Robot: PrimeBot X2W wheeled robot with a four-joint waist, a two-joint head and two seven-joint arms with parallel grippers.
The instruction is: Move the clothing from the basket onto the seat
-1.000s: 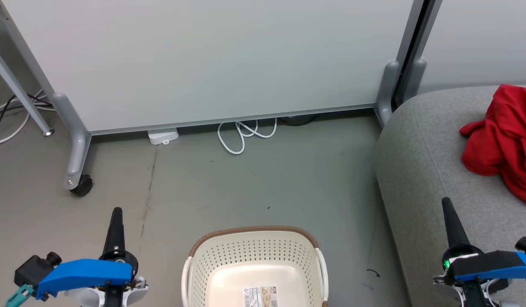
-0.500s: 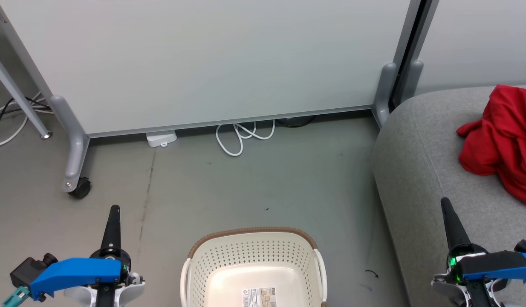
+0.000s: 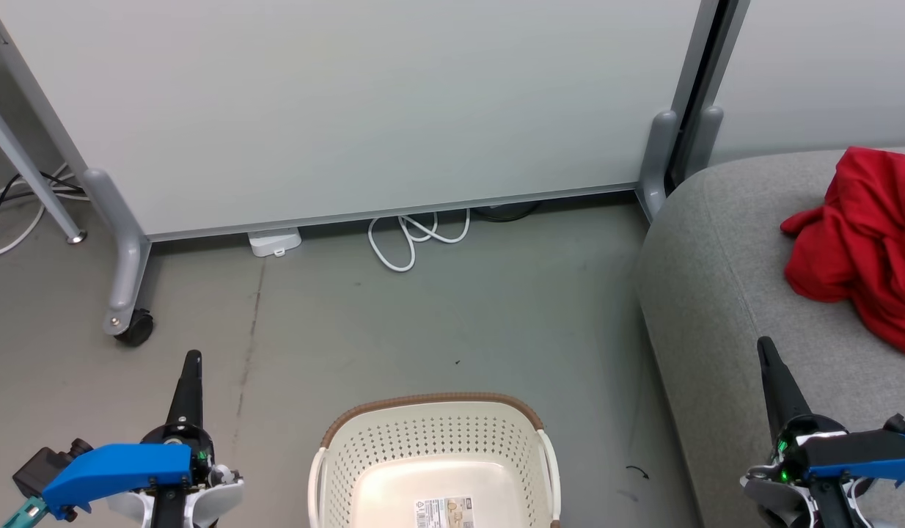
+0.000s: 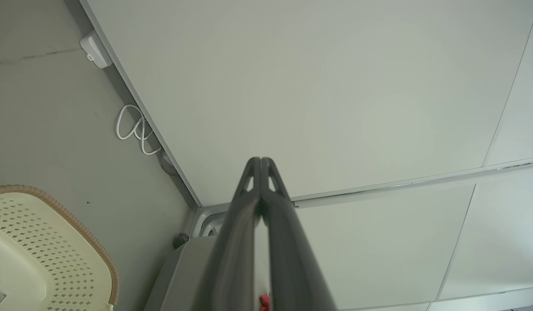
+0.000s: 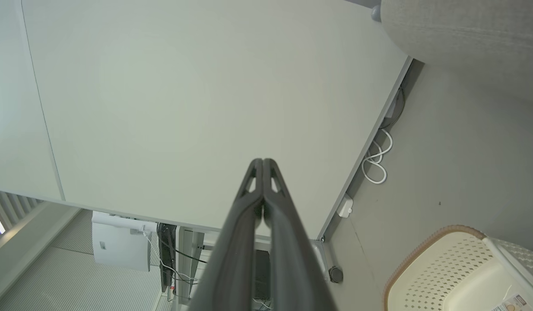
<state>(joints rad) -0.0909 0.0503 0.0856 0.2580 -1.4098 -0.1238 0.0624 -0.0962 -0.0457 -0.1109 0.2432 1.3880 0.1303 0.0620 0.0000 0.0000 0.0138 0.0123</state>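
Two grippers hang idle: the left gripper [image 3: 192, 361] and the right gripper [image 3: 765, 346] each have fingers pressed together, holding nothing. Since a second ago your whole head view has slid slightly, so the camera turned and only the grippers themselves moved a little. One basket [image 3: 430, 398] shows a bare bottom. One red heap of clothing [image 3: 863, 249] lies on the one seat [image 3: 709, 293], so the job looks done. You cannot separate garments within it.
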